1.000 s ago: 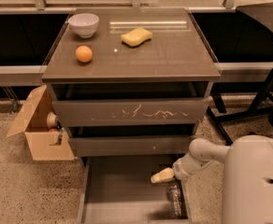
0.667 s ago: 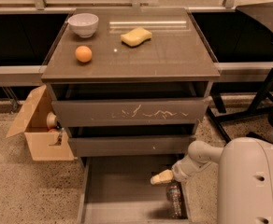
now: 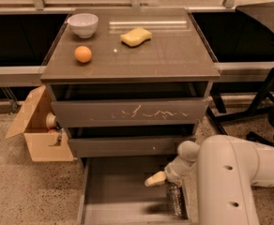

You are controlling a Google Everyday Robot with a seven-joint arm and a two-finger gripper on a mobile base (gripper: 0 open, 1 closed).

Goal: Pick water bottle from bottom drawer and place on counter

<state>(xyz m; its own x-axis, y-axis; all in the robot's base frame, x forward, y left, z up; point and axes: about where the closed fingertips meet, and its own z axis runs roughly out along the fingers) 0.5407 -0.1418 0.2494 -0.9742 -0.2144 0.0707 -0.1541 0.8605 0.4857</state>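
the water bottle (image 3: pixel 175 201) lies on its side in the open bottom drawer (image 3: pixel 118 191), close along the right wall, its length running front to back. the gripper (image 3: pixel 155 179) hangs over the drawer just beside the bottle's far end, pointing left; it is spread open, but i cannot tell whether it touches the bottle. the white arm (image 3: pixel 231 172) reaches in from the right. above, the counter (image 3: pixel 174 55) holds a yellow sponge (image 3: pixel 136 36), an orange (image 3: pixel 83 54) and a white bowl (image 3: pixel 83 25). a cardboard box (image 3: pixel 43 144) sits on the floor to the cabinet's left.
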